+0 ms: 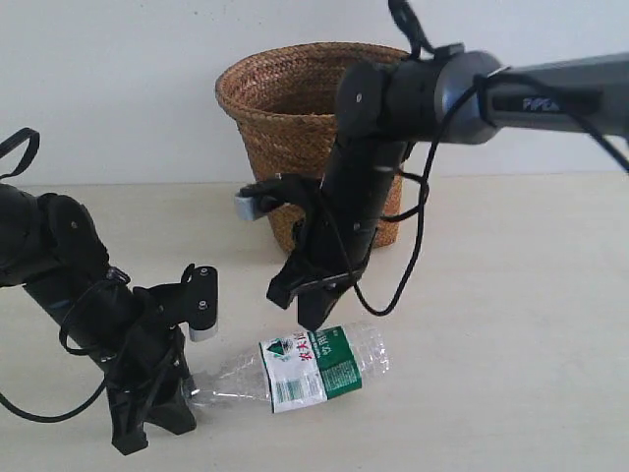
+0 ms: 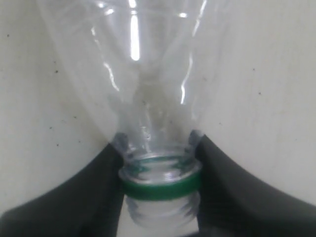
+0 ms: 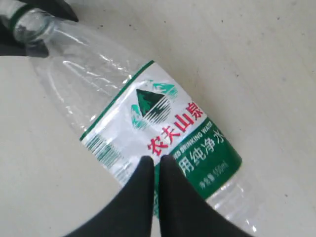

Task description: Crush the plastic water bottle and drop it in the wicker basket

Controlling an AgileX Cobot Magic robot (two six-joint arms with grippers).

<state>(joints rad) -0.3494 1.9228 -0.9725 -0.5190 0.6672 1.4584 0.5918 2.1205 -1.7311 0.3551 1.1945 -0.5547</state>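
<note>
The plastic water bottle (image 1: 314, 369) lies on its side on the table, clear and ribbed, with a green-and-white label. A green ring circles its neck; no cap shows on the threads. My left gripper (image 1: 185, 390) is shut on the bottle's neck; in the left wrist view the black fingers (image 2: 98, 187) clamp the bottle (image 2: 148, 74) at the green ring, left gripper (image 2: 159, 170). My right gripper (image 1: 313, 323) is shut and holds nothing, its tips at the label's upper edge. In the right wrist view the right gripper (image 3: 157, 165) points down onto the bottle (image 3: 163, 118). The wicker basket (image 1: 285, 108) stands behind.
The beige table (image 1: 511, 324) stretches to the right of the bottle. The right arm's body and a looping black cable (image 1: 413, 246) hang in front of the basket. A white wall rises behind the basket.
</note>
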